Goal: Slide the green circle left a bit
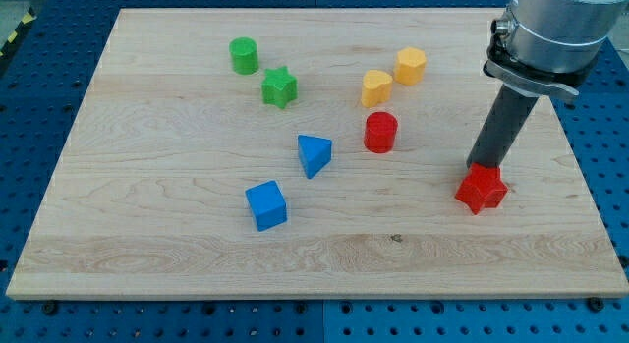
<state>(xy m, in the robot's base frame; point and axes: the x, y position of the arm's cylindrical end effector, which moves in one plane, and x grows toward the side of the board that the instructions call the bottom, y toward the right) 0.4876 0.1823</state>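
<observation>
The green circle (244, 55) stands near the view's top left of the wooden board (147, 225). A green star (279, 87) lies just below and right of it. My tip (475, 167) is far to the view's right, touching the top left of a red star (482, 190). The rod rises from there to the arm at the view's top right. The tip is well apart from the green circle.
A yellow heart (376, 87) and a yellow hexagon (411, 65) lie right of centre near the top. A red cylinder (380, 132) stands below them. A blue triangle (314, 154) and a blue cube (266, 205) lie in the middle.
</observation>
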